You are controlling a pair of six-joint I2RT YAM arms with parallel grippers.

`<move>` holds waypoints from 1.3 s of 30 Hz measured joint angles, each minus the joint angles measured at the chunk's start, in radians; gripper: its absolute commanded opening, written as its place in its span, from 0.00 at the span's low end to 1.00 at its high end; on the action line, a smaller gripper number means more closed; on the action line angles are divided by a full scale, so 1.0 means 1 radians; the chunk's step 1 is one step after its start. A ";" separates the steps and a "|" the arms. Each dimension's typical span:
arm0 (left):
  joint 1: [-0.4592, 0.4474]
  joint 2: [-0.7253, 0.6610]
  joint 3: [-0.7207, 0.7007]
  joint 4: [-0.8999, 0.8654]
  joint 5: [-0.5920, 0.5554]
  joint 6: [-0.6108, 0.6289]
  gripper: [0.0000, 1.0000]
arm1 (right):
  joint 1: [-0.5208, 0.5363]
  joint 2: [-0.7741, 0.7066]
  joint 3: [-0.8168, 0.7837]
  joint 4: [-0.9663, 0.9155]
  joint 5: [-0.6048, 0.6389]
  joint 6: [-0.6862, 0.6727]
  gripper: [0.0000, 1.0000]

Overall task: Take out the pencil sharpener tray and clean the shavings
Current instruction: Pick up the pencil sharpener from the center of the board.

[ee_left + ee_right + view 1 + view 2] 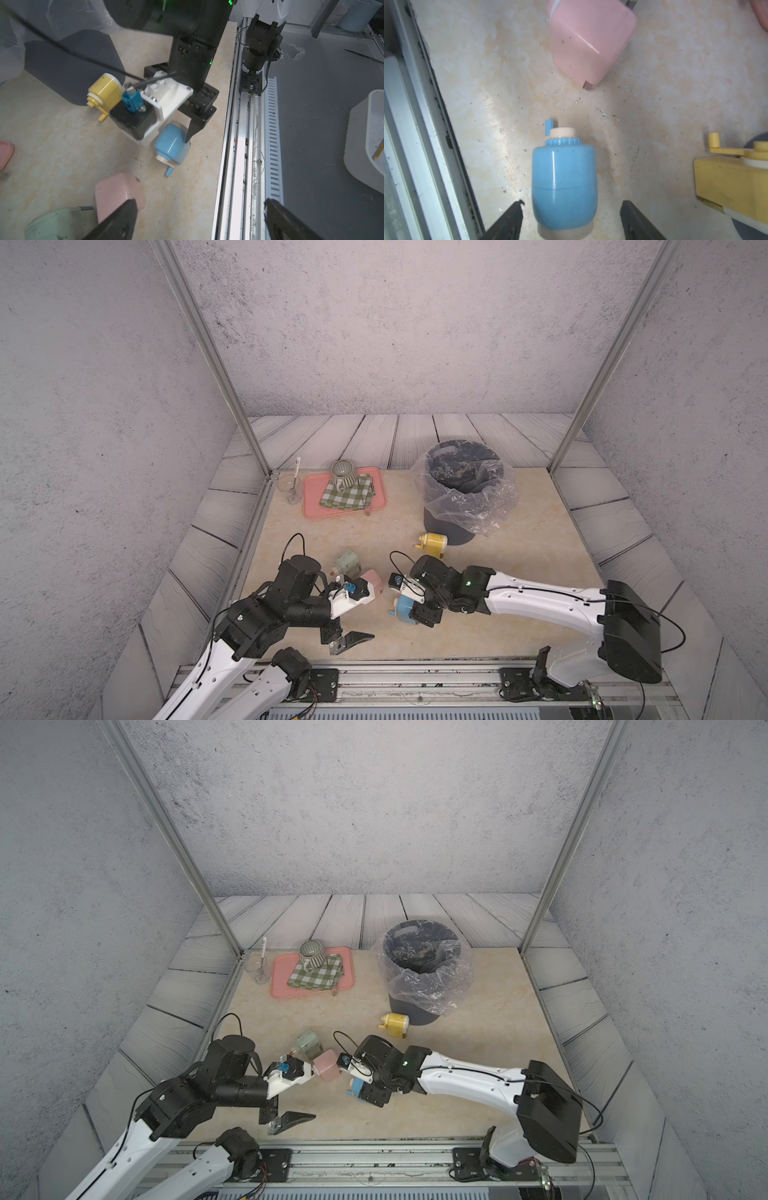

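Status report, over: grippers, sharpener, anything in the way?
Left gripper open, empty. Right gripper open, straddling blue sharpener, gaps both sides. Pink sharpener nearby, not touching it.

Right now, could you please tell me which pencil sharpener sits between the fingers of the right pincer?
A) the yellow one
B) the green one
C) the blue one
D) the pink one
C: in the right wrist view the blue sharpener sits inside the open right pincer, with a gap showing on each side.
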 measured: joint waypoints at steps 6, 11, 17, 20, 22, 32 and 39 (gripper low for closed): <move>0.000 0.135 0.049 -0.025 0.041 0.108 0.97 | 0.000 -0.246 -0.102 0.006 0.093 0.087 0.88; -0.010 0.323 0.142 -0.074 0.047 0.244 0.91 | -0.009 -0.461 -0.147 -0.013 0.165 0.164 0.88; -0.078 0.559 0.253 -0.112 0.010 0.389 0.91 | -0.017 -0.607 -0.183 -0.020 0.170 0.286 0.86; -0.124 0.655 0.297 -0.119 -0.012 0.430 0.95 | -0.018 -0.672 -0.210 -0.018 0.196 0.352 0.85; -0.155 0.713 0.327 -0.119 -0.031 0.448 0.99 | -0.018 -0.719 -0.233 -0.020 0.229 0.394 0.84; -0.274 1.004 0.445 -0.082 -0.127 0.467 0.99 | -0.019 -0.818 -0.274 -0.105 0.396 0.537 0.74; -0.289 1.086 0.440 -0.002 -0.185 0.426 0.99 | -0.019 -0.851 -0.280 -0.126 0.442 0.559 0.74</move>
